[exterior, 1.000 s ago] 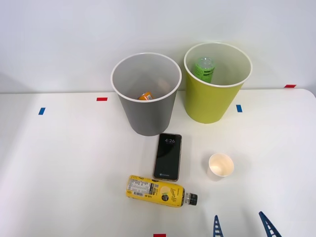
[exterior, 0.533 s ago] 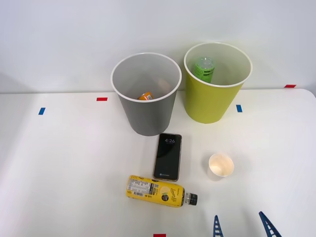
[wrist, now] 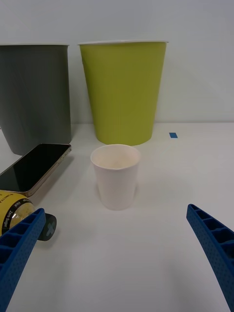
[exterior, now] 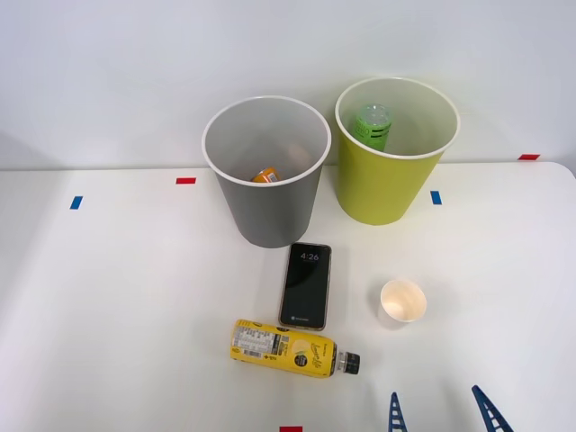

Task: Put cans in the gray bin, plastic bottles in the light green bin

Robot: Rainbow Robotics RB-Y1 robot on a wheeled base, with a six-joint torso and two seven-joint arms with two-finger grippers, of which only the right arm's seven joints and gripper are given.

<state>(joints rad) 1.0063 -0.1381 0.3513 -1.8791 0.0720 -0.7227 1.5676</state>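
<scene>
Two bins with things inside
The gray bin (exterior: 267,180) holds a can (exterior: 265,175), the green bin (exterior: 394,153) a green bottle (exterior: 372,125); the gripper (exterior: 443,412) is spread wide, holding nothing.

You had the yellow-labelled bottle (exterior: 293,348) lying beside the smartphone (exterior: 306,285) and paper cup (exterior: 401,301), an orange can (exterior: 265,175) in the gray bin (exterior: 268,209), a green bottle (exterior: 372,125) in the light green bin (exterior: 389,187).

Lighting was bright, even and diffuse from overhead. The white table (exterior: 108,306) showed only soft, faint shadows beside the paper cup (exterior: 402,301) and gray bin (exterior: 267,171). The phone (exterior: 305,286) screen gave mild reflection. Front view was sharp; near blue fingers (wrist: 19,253) looked slightly soft.
</scene>
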